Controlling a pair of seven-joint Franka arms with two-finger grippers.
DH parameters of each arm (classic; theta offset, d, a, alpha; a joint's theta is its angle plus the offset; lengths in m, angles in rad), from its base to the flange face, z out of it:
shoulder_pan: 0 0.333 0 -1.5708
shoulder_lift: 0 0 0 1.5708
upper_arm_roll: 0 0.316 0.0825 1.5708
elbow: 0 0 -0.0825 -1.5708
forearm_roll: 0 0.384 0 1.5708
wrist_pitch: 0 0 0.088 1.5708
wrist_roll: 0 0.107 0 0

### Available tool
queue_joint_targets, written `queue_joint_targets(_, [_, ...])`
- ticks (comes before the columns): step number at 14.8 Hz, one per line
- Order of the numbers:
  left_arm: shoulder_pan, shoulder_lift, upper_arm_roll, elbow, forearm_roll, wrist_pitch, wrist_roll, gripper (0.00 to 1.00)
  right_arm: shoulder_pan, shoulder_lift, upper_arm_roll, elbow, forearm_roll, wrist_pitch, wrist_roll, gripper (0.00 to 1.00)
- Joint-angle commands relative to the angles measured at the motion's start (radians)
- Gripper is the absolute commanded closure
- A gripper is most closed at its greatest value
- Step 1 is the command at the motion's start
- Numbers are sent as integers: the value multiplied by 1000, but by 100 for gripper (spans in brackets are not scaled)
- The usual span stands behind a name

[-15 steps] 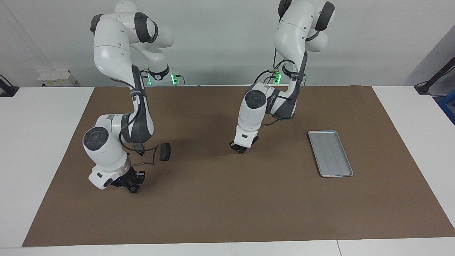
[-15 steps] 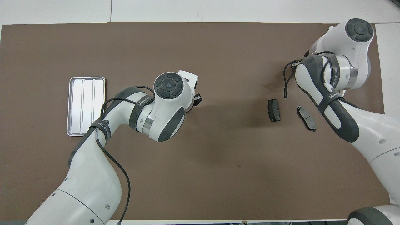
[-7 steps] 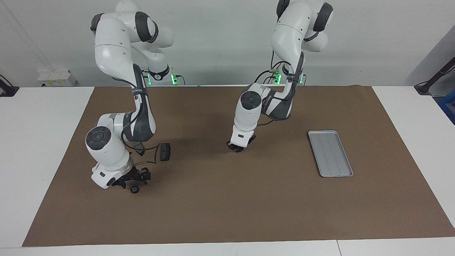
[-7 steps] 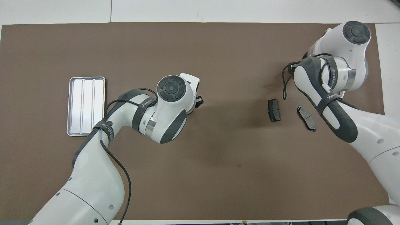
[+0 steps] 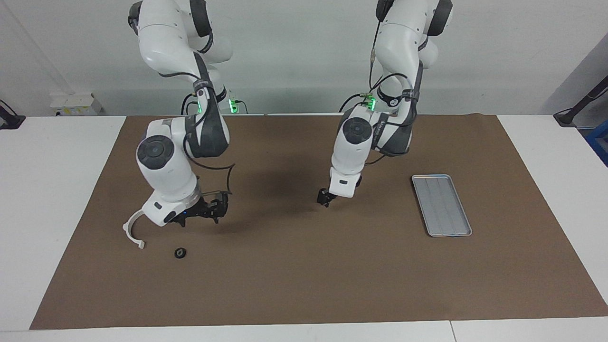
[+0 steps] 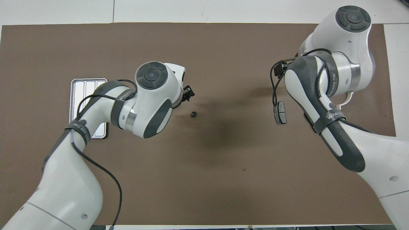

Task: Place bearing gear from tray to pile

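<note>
A small black bearing gear point(image 5: 179, 253) lies on the brown mat beside the white half-ring bracket point(image 5: 133, 230) of the pile, a little farther from the robots. My right gripper point(image 5: 209, 213) hangs open and empty over the mat near one dark brake pad point(image 6: 280, 112); the overhead view hides it under its arm. A second small black round part point(image 6: 193, 114) lies mid-mat, under my open left gripper point(image 6: 189, 93) point(image 5: 325, 200). The silver tray point(image 5: 441, 205) point(image 6: 87, 88) holds nothing and is half covered by the left arm from above.
The brown mat point(image 5: 304, 285) covers most of the white table. The right arm's cable point(image 6: 273, 92) dangles over the brake pad. The right arm hides the other part of the pile in the overhead view.
The right gripper let go of the gear and rose, uncovering the white bracket. The left gripper opened, left a small black part mid-mat, and lifted slightly toward the tray.
</note>
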State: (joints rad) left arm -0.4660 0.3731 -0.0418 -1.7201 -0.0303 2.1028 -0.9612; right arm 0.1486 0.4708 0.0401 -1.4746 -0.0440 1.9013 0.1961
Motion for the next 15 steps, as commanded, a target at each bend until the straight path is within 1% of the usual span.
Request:
queue_joint_targets(1, [160,-158,-7,-41,0,-145,193,0,122,-9,3,19,7,-39,312,0])
queue_joint_targets(3, [275,-224,-9,-35,-2,-254,394,0,222,-15,6,16,9,-24,538,0])
queue_joint_targets(4, [314,-247,-9,-32,-2,-298,460,0,253,-14,12,16,13,-16,604,0])
queue_joint_targets(7, [384,-321,-7,-33,-2,-369,567,0,354,12,11,17,16,42,779,0])
queue_joint_targets(8, [401,-342,-7,-35,-2,-391,591,0,397,46,11,19,4,62,827,0])
queue_joint_targets(9, [405,-358,-3,-35,-2,-403,599,0,425,78,9,20,1,80,853,0])
queue_joint_targets(10, [427,-362,-4,-35,-2,-414,608,0,437,101,9,20,-1,112,879,0])
queue_joint_targets(12, [446,-370,-7,-38,-7,-418,616,0,466,140,8,26,-2,137,913,0])
queue_joint_targets(15, [472,-388,-13,-42,-10,-446,660,0,474,167,9,26,-19,205,937,0])
